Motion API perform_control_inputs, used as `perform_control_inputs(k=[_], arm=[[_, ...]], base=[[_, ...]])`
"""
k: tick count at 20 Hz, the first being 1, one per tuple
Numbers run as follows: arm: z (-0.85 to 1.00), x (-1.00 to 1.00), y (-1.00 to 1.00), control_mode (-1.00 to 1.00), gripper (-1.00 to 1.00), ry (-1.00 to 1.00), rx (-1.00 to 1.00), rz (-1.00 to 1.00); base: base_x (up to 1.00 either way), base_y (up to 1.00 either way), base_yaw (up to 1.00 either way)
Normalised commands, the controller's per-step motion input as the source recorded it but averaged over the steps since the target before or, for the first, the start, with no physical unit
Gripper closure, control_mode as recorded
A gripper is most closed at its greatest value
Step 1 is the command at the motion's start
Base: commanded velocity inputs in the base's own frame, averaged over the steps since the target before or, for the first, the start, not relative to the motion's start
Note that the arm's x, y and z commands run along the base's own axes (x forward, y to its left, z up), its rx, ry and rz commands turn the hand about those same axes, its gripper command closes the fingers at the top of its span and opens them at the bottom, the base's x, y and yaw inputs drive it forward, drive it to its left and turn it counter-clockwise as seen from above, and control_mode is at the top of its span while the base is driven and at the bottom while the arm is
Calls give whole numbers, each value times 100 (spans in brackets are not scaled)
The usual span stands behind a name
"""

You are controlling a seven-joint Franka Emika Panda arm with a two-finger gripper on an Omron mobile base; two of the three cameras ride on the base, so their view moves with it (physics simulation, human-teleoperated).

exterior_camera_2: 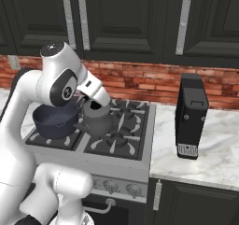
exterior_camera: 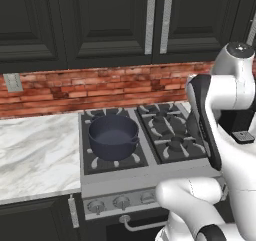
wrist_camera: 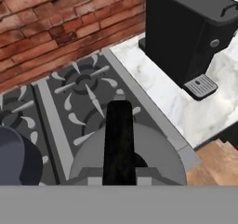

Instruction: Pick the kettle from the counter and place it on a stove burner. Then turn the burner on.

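Dark cabinets and a brick backsplash run behind the steel stove [exterior_camera_2: 140, 161], with the counter [exterior_camera_2: 210, 144] at its 3 o'clock carrying a black coffee machine [exterior_camera_2: 190, 116]. From the right base view I see the kettle [exterior_camera_2: 95, 121] over the stove's front grates, at 3 o'clock from the dark-blue pot [exterior_camera_2: 53, 119]. My gripper [exterior_camera_2: 95, 105] sits on the arched handle [wrist_camera: 118, 141]; I cannot tell whether the fingers are clamped. Whether the kettle touches the stove burner [exterior_camera_2: 116, 142] I cannot tell.
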Motion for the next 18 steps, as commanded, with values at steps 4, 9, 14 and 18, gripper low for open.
perform_control_inputs(k=[4, 9, 14, 18], arm=[[-21, 33, 9, -100, 100, 3, 0, 0], [-27, 28, 2, -100, 100, 3, -2, 0], [-36, 13, 0, -100, 100, 5, -4, 0], [-36, 12, 0, -100, 100, 4, -2, 0]], base=[[0, 0, 0], [0, 0, 0], [0, 0, 0], [0, 0, 0]])
